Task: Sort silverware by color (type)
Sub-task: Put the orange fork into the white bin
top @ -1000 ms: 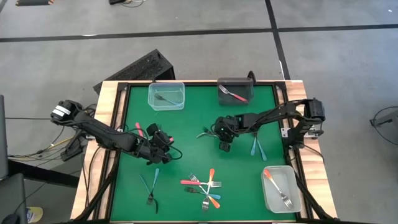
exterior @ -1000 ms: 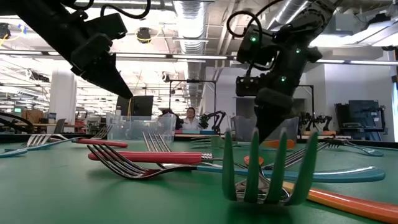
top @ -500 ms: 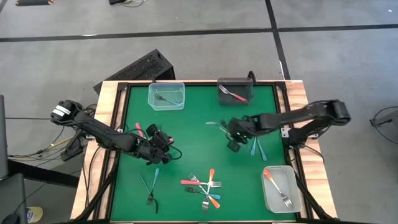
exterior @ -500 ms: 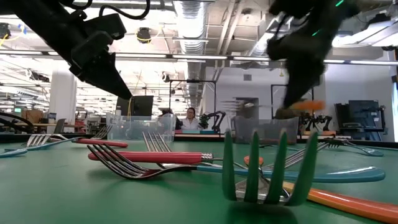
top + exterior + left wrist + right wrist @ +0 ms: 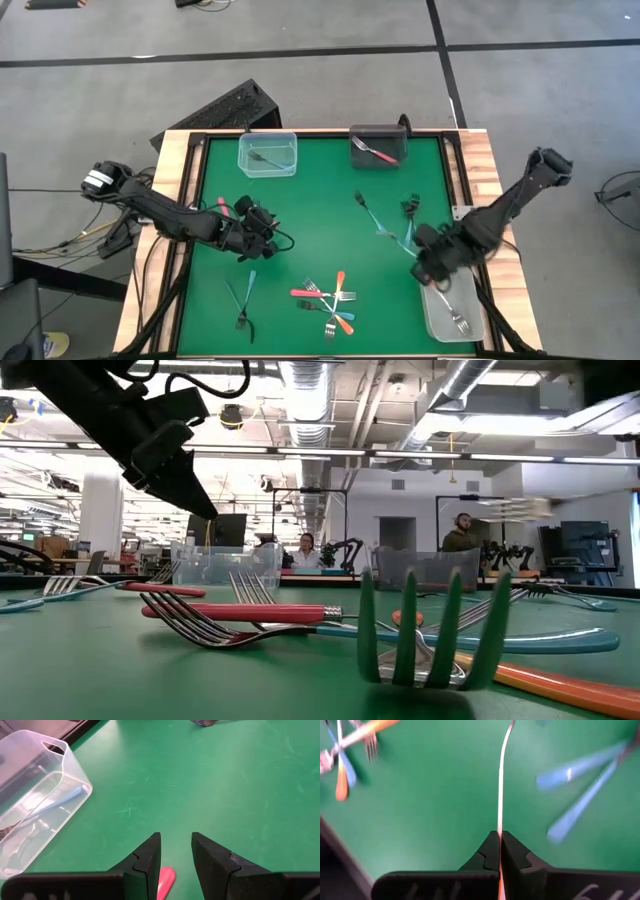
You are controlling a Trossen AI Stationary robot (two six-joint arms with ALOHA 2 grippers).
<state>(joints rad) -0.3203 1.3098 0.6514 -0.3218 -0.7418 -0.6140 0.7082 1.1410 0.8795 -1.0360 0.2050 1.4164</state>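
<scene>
Since the earlier frame, the right gripper (image 5: 432,268) has swung from table centre to the near right. Its fingers (image 5: 492,851) are pressed together on a slim orange-handled metal fork (image 5: 501,780), beside the clear plastic tub (image 5: 470,325) holding another. The left gripper (image 5: 176,851), partly spread over a pink-handled fork (image 5: 166,881), hovers left of centre. Released early, the pinched fork could land outside the tub.

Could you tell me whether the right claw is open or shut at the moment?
Shut. In the right wrist view the right claw has its two fingers pressed together on a thin orange-handled fork whose metal shaft runs out ahead of them.
</scene>
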